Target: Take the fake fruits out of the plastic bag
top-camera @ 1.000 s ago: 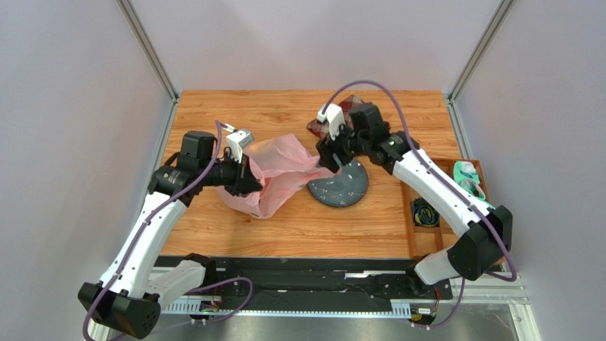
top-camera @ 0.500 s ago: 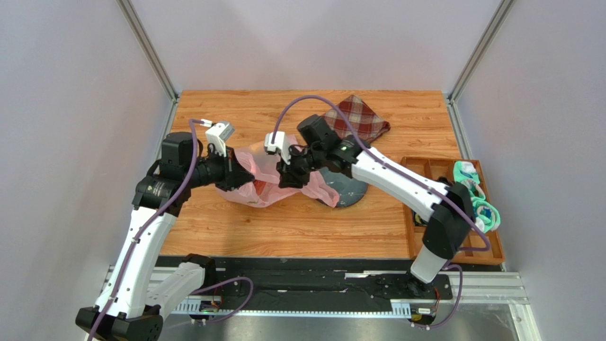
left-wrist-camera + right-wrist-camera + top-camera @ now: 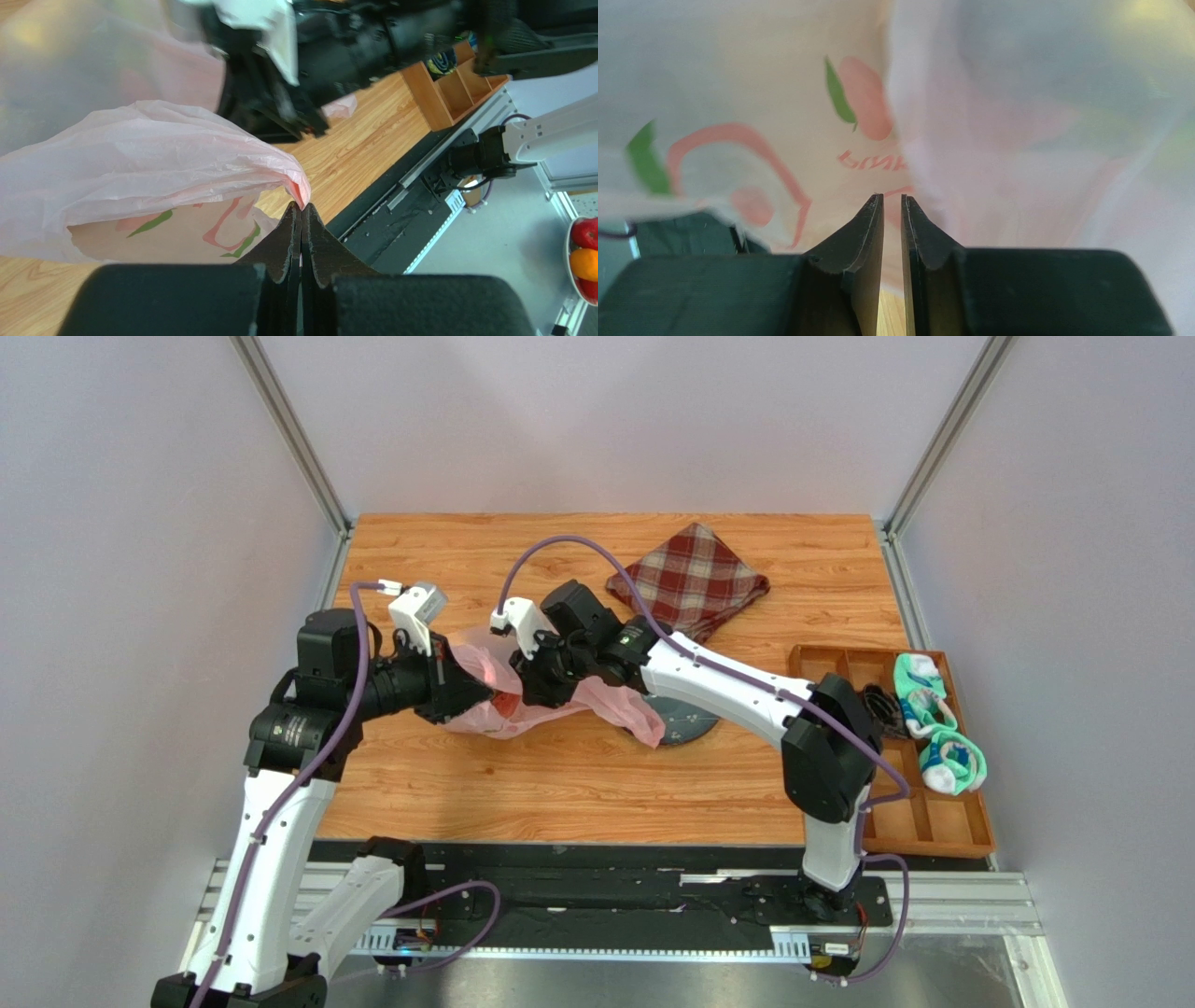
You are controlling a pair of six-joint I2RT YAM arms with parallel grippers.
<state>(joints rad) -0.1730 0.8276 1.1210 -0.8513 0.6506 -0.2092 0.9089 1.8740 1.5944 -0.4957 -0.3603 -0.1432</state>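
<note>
Film is what I have to manage. The thin, crinkly, translucent pink plastic bag (image 3: 494, 711) looks nearly weightless and slippery against itself. It will probably collapse wherever nothing holds it, so I judge it best taken at a rim or handle loop, not across a loose fold.

It lies bunched on the wooden table (image 3: 589, 784) just left of the dark round plate (image 3: 697, 724), with one tail draped towards that plate's near-left edge. My left gripper (image 3: 302, 210) is pinched tight on a peak of the bag's edge, on the side away from the plate, lifting it like a tent. My right gripper (image 3: 892, 206) is pushed into the film between that pinch and the plate. Its fingers stand almost together with a thin slit between them, and I cannot tell whether any film is caught there.

No view shows any small glossy fake fruits inside the bag plainly. From above, a reddish patch shows through the film left of the plate, but it could be the bag's printed red-and-green design. If fruits are inside, I expect hard, smooth, rounded plastic that rolls and squirts out of a pinch, so each needs gripping across its middle. My right arm covers much of the plate.
</note>
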